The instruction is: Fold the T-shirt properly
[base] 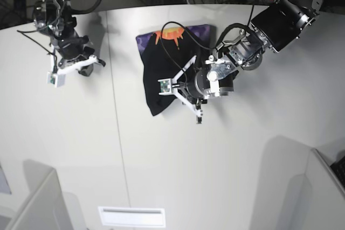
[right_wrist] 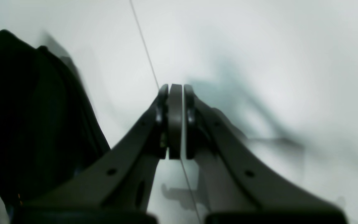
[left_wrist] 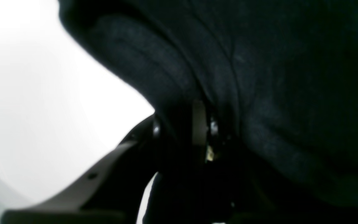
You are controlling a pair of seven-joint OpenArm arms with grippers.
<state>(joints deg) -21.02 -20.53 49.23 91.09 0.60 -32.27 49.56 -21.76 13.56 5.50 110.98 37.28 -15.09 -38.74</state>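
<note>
The T-shirt (base: 161,60) is black, and a purple and orange print shows along its far edge. It lies partly folded on the white table (base: 215,160) at the back centre. My left gripper (base: 175,89) reaches in from the right and is shut on the shirt's dark cloth near its front edge. In the left wrist view the T-shirt (left_wrist: 275,77) fills most of the frame, bunched between the left gripper (left_wrist: 194,118) jaws. My right gripper (base: 97,64) hovers far left, shut with nothing in it. In the right wrist view the right gripper (right_wrist: 175,93) has its pads pressed together, and the T-shirt (right_wrist: 26,109) shows at the left.
A thin seam (base: 114,106) runs front to back across the table, left of the shirt. A white slotted plate (base: 132,216) sits at the front edge. Grey panels stand at the front left (base: 32,203) and front right (base: 329,187) corners. Cables hang behind the table.
</note>
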